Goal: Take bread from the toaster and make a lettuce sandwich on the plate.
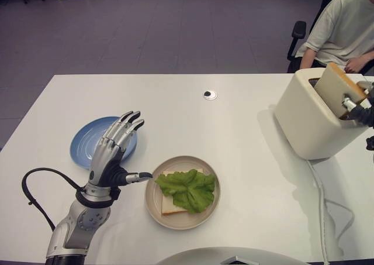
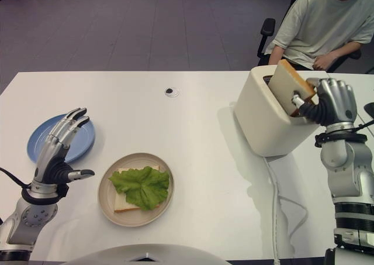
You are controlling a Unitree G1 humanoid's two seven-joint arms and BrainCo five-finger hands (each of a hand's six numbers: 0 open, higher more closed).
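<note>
A beige plate [image 1: 153,206] near the table's front holds a bread slice [image 1: 168,206] with a green lettuce leaf [image 1: 187,189] on top. My left hand [image 1: 114,151] stands just left of the plate, fingers straight and holding nothing. At the right sits a cream toaster [image 2: 263,121]. A second bread slice [image 2: 287,85] sticks up tilted out of its slot. My right hand [image 2: 333,104] is curled around that slice's right edge, above the toaster's right end.
A blue plate [image 1: 87,142] lies behind my left hand. A small round black-and-white disc [image 1: 210,94] sits mid-table toward the back. The toaster's white cable [image 2: 274,218] runs toward the front edge. A seated person is behind the table at the far right.
</note>
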